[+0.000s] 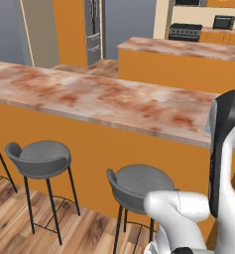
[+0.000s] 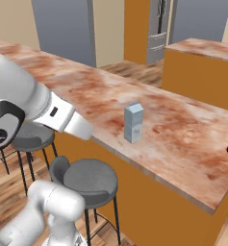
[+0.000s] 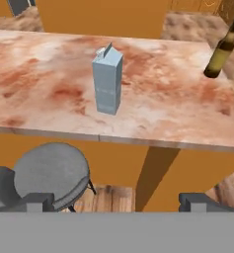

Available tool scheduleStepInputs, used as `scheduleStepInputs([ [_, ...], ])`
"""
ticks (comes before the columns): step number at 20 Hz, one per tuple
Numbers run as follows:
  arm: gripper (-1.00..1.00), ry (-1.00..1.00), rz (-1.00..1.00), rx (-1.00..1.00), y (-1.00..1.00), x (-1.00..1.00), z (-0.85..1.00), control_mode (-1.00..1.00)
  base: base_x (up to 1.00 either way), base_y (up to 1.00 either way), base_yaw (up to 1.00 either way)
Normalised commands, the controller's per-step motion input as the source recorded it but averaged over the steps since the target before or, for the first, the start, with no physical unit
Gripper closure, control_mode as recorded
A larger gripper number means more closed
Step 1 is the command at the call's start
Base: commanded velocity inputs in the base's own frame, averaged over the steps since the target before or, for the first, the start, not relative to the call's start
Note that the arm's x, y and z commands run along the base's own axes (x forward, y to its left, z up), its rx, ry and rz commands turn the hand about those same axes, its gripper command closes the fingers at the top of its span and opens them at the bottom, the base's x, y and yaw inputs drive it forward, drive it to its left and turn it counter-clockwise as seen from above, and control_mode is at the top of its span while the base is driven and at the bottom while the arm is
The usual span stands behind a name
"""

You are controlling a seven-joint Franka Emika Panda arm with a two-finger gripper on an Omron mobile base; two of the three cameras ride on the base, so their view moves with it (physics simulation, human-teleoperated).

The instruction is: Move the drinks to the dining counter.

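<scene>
Both base views look forward and down over the surface (image 1: 104, 99) from either side, while the hand view faces its near edge closely, sharing the carton (image 2: 133, 123).

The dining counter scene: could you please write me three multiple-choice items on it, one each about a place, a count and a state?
1. Where does the carton stand?
A. On the dining counter
B. On a bar stool
C. On the wooden floor

2. How many drinks are seen on the dining counter in the hand view?
A. One
B. Two
C. Four

3. How does the gripper stand?
A. Jaws shut on the carton
B. Jaws open, holding nothing
C. Jaws shut on the bottle

Answers:
1. A, since the carton stands upright on the marble top, back from its near edge.
2. B, since the carton and a dark bottle at the far right both rest there.
3. B, since the two finger tips sit wide apart with only floor and a grey bar stool beyond them.
</scene>
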Motion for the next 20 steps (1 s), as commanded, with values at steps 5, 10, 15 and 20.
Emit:
scheduleStepInputs([
  [5,-1.0,0.02,0.23,0.16,0.44,-0.01,-0.23,-1.0,0.0,0.0,0.0],
  [10,-1.0,-0.04,0.17,0.02,0.22,0.0,-0.15,-1.0,0.0,0.0,0.0],
  [15,-1.0,-0.09,0.14,0.0,0.17,0.0,-0.06,-1.0,0.0,0.0,0.0],
  [20,-1.0,-0.06,0.06,-0.04,0.1,0.0,-0.01,-1.0,0.0,0.0,0.0],
])
